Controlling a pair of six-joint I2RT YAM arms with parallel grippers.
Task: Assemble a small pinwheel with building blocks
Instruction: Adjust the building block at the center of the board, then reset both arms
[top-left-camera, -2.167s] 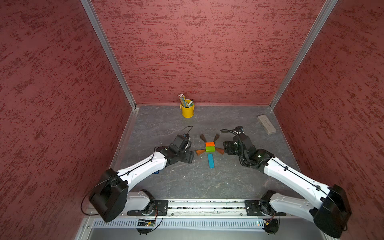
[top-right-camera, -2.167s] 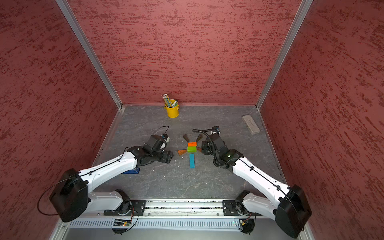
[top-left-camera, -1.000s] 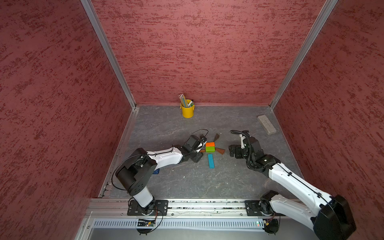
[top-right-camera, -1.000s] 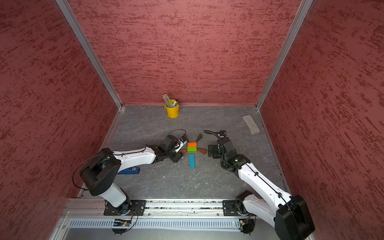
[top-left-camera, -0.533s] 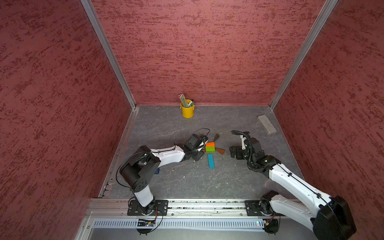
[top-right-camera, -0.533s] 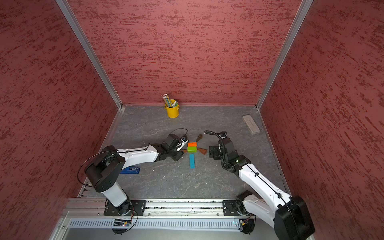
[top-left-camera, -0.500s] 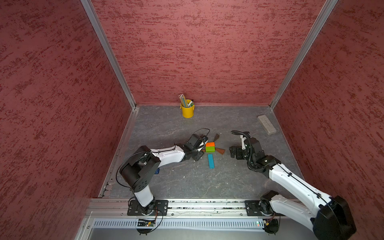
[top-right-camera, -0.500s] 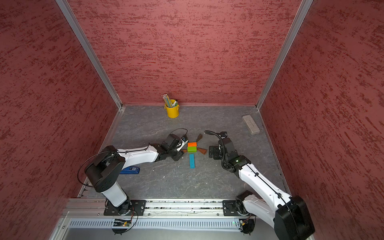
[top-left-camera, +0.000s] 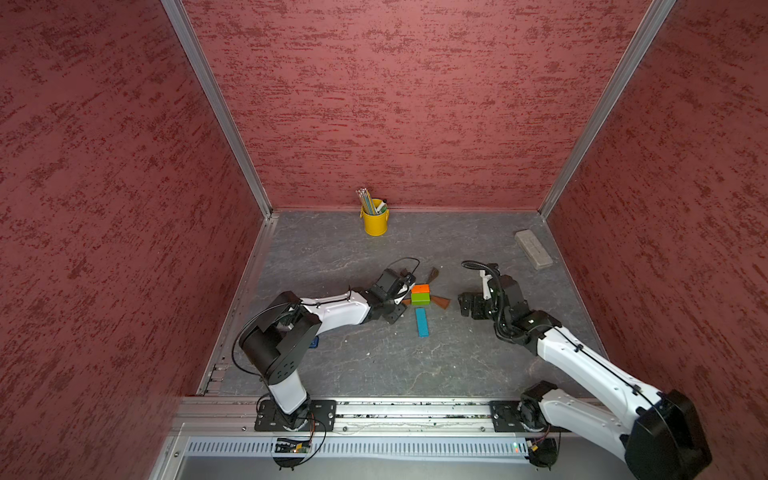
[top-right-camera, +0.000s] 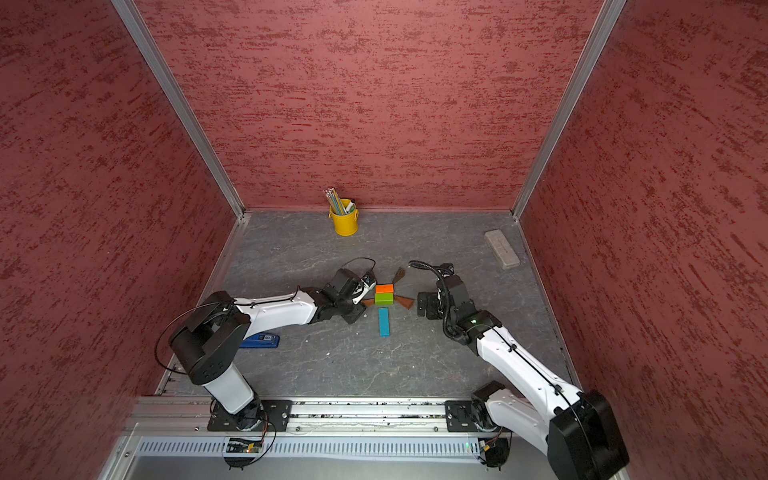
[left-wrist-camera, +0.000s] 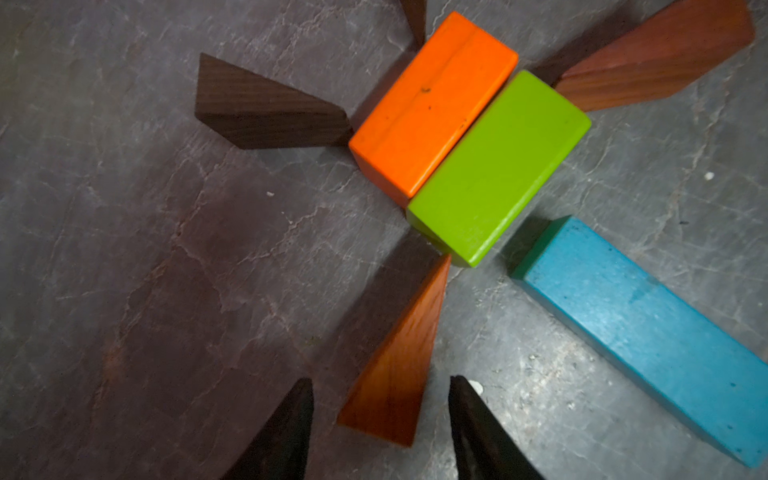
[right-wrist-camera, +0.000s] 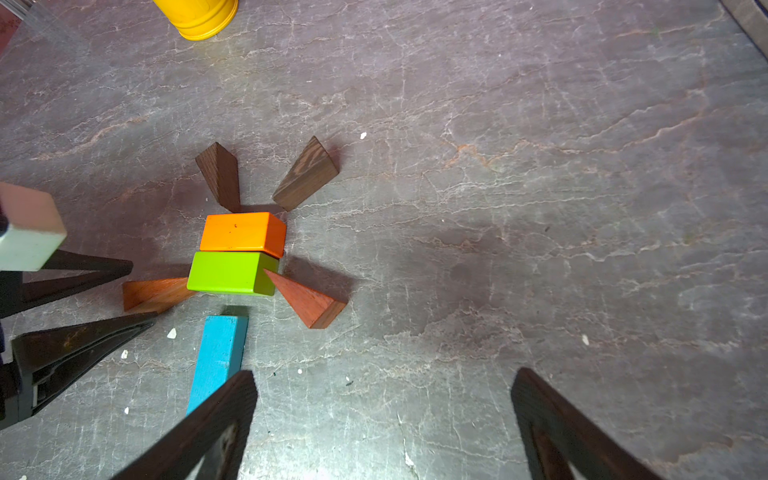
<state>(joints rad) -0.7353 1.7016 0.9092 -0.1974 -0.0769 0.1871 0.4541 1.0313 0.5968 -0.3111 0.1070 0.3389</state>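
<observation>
Far left on the grey tabletop (top-right-camera: 332, 374), a blue stapler (top-right-camera: 259, 341) lies partly hidden behind the left arm's elbow. At the back wall stands a yellow cup (top-right-camera: 345, 222) holding pencils.

The left arm reaches low across the table, and the left gripper (left-wrist-camera: 381, 379) sits at the pinwheel's left side. Its jaws stand part-way apart, straddling the wide end of a reddish wedge (left-wrist-camera: 395, 357). The left wrist view shows a sliver of table between the wedge and each fingertip. This wedge lies flat, with its narrow tip just beside the near corner of the green block (top-right-camera: 384, 298).

The pinwheel (top-right-camera: 383, 293) lies flat at mid-table. The orange block (top-right-camera: 384, 288) and the green block are pressed together along their long sides, with orange farther from the robot. A dark wedge (left-wrist-camera: 266, 112) points its tip at the orange block's left far corner. A second dark wedge (right-wrist-camera: 307, 174) fans from the orange block's right far corner. Another reddish wedge (right-wrist-camera: 309, 301) meets the green block's right corner with its tip. The blue bar (top-right-camera: 384, 322) runs from the green block towards the robot, with a narrow gap between the two.

To the right, the right gripper (right-wrist-camera: 384, 374) hangs well above the table, just clear of the right reddish wedge. Its jaws are spread wide with only bare table between them.

Far right, near the back corner, lies a grey eraser-like block (top-right-camera: 502, 248).
</observation>
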